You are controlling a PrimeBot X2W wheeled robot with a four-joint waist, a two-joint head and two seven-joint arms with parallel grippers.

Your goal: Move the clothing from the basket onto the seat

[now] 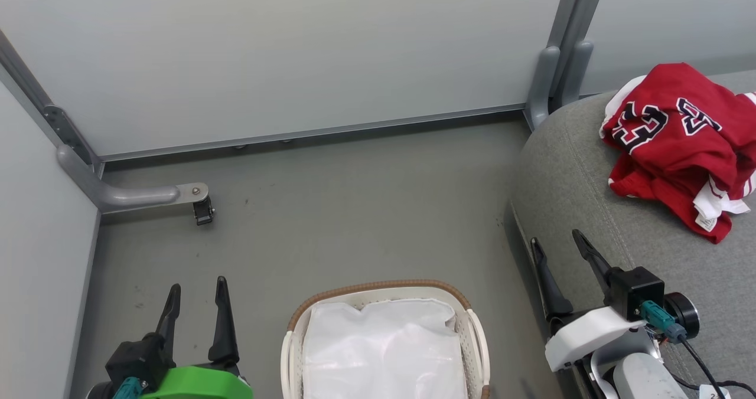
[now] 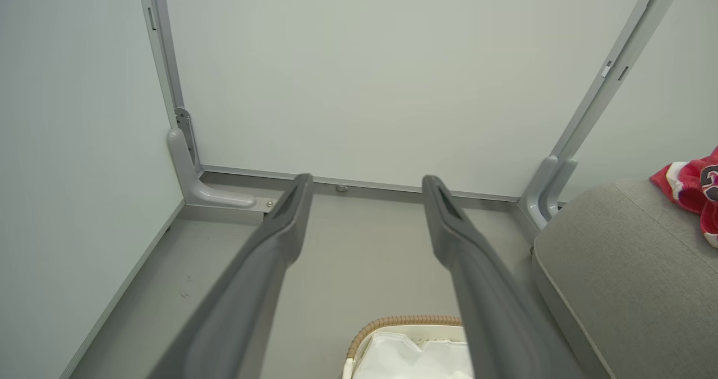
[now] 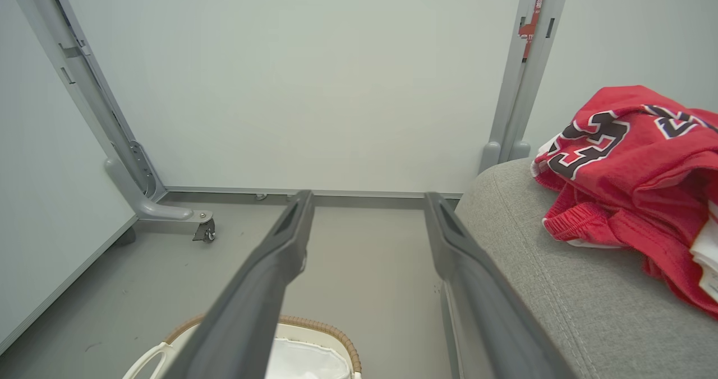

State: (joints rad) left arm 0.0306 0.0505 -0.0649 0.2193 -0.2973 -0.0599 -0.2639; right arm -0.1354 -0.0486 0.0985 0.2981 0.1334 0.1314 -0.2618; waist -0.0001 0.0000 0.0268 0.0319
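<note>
The red clothing (image 1: 676, 142) with white trim and black-and-white numbers lies crumpled on the grey seat (image 1: 579, 198) at the right; it also shows as clothing (image 3: 628, 160) on the seat (image 3: 538, 289) and clothing (image 2: 695, 191) on the seat (image 2: 622, 267). The white basket (image 1: 472, 328) with its brown woven rim stands on the floor at bottom centre, holding just a white liner (image 1: 384, 346). My left gripper (image 1: 198, 290) is open at the lower left, left of the basket. My right gripper (image 1: 558, 245) is open over the seat's front edge, empty, below and left of the clothing.
Pale partition walls close off the back and left. A grey metal support foot with a small caster (image 1: 202, 210) sits on the floor at the left, and an upright post (image 1: 561, 74) stands behind the seat's corner. Grey floor (image 1: 354, 210) lies between basket and wall.
</note>
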